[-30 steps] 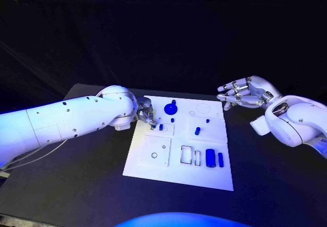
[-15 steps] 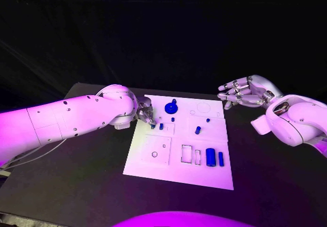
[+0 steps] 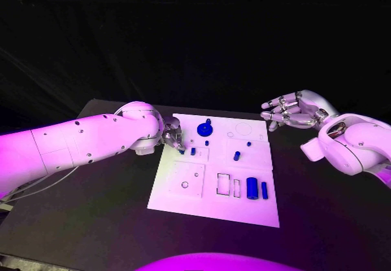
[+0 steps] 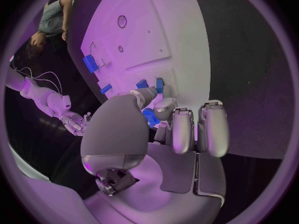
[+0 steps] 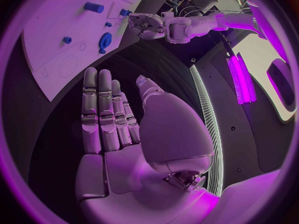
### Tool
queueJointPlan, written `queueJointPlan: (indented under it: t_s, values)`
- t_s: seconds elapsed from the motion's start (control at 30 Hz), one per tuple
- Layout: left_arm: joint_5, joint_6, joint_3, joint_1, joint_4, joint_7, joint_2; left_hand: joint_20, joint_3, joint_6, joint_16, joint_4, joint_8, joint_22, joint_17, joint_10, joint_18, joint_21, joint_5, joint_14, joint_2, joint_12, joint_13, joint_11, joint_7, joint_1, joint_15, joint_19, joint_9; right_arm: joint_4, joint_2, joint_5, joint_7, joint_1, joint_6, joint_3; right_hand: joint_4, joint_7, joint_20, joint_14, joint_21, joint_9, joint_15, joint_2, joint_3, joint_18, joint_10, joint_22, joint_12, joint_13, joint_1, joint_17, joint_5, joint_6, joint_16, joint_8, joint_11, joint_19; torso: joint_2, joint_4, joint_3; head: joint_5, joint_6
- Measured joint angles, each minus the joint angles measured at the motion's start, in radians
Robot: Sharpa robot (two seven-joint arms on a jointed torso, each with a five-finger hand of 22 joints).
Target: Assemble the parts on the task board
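Nearest the robot, the task board (image 3: 175, 203) lies on the black table (image 3: 90, 226). Its near row has two blue cylinders (image 3: 252, 188) lying flat just beside a rectangular slot (image 3: 223, 184), and a square plate with a small round hole (image 3: 185, 184) to their left. Mid board: a short blue peg (image 3: 236, 156) stands alone, with a smaller blue stud (image 3: 248, 144) beyond it. Far row: a blue gear (image 3: 204, 130) on its post, and an outlined circle (image 3: 243, 130), unfilled, to its right.

The left hand (image 3: 173, 138) sits at the board's left edge with its fingertips down near a small blue pin (image 3: 192, 151). The left wrist view shows a small blue part (image 4: 150, 117) pinched between its thumb and a finger, close over the board, so it is grasping that part. I cannot tell whether the part already touches the board.

The right hand (image 3: 291, 111) hovers off the board's far right corner, fingers apart, holding nothing, well clear of the parts.

Judgement: a placing or seating step at the left side, with most of the assembly left to do.

Risks: the part is small and the pinch looks shallow, so a tilt on the way down could jam it or make it slip out. Fingers crowd the neighbouring pin and could knock it over. Pushing sideways could slide the board, since nothing shows it being held down.
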Motion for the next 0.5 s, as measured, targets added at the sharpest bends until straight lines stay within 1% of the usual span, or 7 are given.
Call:
queueJointPlan:
  t_s: [0.27,0.5]
  values:
    - [0.001,0.000,0.000,0.000,0.001,-0.003,-0.001,0.000,0.001,0.000,0.000,0.000,-0.001,0.000,0.000,0.000,0.000,0.000,0.000,0.000,0.000,0.000,0.000,0.000,0.000,0.000,0.000,0.000,0.000,0.000,0.000,0.000,0.000,0.000,0.000,0.000,0.000,0.000,0.000,0.000,0.000,0.000,0.000,0.000,0.000,0.000,0.000,0.000,0.000,0.000,0.000,0.000,0.000,0.000,0.000,0.000,0.000,0.000,0.000,-0.0001,-0.0003,0.000,0.000]
    - [0.001,0.000,0.000,0.000,0.002,-0.006,0.000,0.000,0.005,0.000,0.000,0.001,0.002,0.000,0.000,0.007,0.000,0.000,0.000,0.000,0.000,0.000,0.000,0.000,0.000,0.000,0.000,0.000,0.000,0.000,0.000,0.000,0.000,0.000,0.000,0.000,0.000,0.000,0.000,0.000,0.000,0.000,0.000,0.000,0.000,0.000,0.000,0.000,0.000,0.000,0.000,0.000,0.000,0.000,0.000,0.000,0.000,0.000,0.001,0.0000,-0.0002,0.002,-0.003]
